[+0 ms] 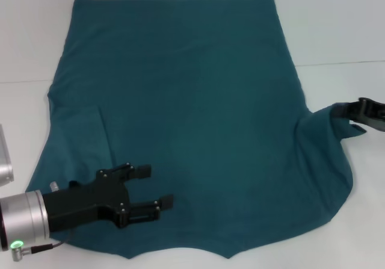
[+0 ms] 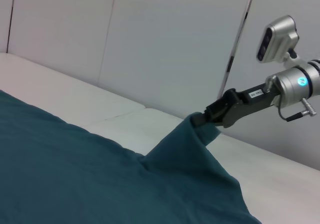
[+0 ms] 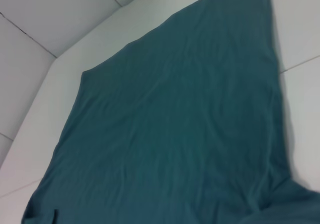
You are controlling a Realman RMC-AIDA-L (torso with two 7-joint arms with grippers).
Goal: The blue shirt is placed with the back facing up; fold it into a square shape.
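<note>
From the head view we see the blue shirt (image 1: 186,118) spread on the white table (image 1: 337,28), our left gripper (image 1: 153,188) released above its near-left part. In the left wrist view our right gripper (image 2: 202,119) pinches the lifted sleeve. Our right wrist view shows the shirt and the table around it.

The blue shirt (image 3: 170,129) lies spread flat, plain side up; white table (image 3: 300,33) borders it.
</note>
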